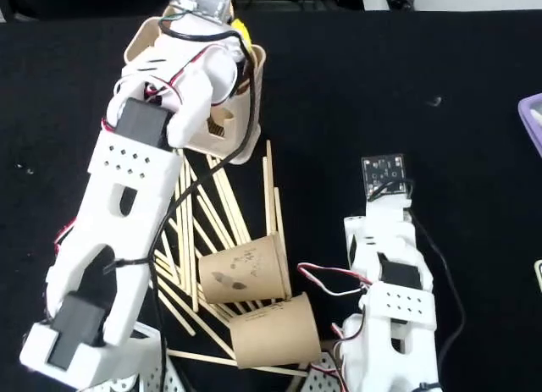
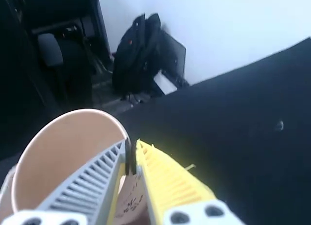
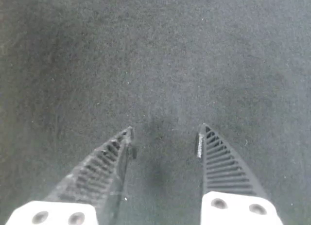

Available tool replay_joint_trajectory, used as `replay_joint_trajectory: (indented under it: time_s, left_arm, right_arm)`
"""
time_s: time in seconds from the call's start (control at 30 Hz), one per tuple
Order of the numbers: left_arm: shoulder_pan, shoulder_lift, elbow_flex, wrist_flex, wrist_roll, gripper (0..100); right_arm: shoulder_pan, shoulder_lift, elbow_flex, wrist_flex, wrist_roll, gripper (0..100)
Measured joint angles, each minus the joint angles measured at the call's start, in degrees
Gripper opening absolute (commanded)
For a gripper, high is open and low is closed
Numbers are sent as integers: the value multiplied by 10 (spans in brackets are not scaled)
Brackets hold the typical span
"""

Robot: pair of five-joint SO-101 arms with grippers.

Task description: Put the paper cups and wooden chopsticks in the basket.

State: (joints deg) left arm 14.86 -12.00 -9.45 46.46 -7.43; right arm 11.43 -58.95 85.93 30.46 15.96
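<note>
My left gripper (image 2: 131,146) is shut on the rim of a beige paper cup (image 2: 68,152), its grey finger inside the cup and its yellow finger outside. From above, that cup (image 1: 151,38) is at the table's far side, partly under the left arm, with another beige cup shape (image 1: 222,125) just below it. Two more paper cups (image 1: 241,269) (image 1: 275,331) lie on their sides on a loose pile of wooden chopsticks (image 1: 212,214) near the front. My right gripper (image 3: 165,142) is open over bare black cloth with nothing between its fingers.
The purple edge of a container (image 1: 532,121) shows at the table's right side. The black tablecloth (image 1: 356,87) covers the table. The right arm (image 1: 389,307) stands right of the cups. A backpack (image 2: 141,45) sits on the floor beyond the table.
</note>
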Motion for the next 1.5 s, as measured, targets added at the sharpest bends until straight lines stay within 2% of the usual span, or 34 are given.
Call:
replay_joint_trajectory:
  time_s: [0.2,0.4,0.63,0.73,0.83,1.1,1.2,1.27,1.33,1.5]
  left_arm:
    - [11,15,-5,55,-1,174]
    - [-5,16,-42,86,18,175]
    - [-102,19,-197,169,35,170]
    - [-177,47,-198,161,37,170]
    - [-215,104,-157,129,39,170]
    - [-209,217,-133,105,39,166]
    - [-200,234,-131,105,39,76]
    - [-200,241,-131,124,40,25]
    - [-193,244,-131,148,42,52]
    - [-163,244,-132,200,59,34]
  right_arm:
    - [0,0,0,0,0,201]
    - [0,0,0,0,3,201]
    - [0,0,0,0,3,201]
    - [0,0,0,0,3,201]
    - [0,0,0,0,3,201]
    - [0,0,6,0,3,201]
    - [0,0,6,0,3,201]
    - [0,0,6,0,3,201]
    - [0,0,6,0,3,201]
    - [0,0,6,0,3,201]
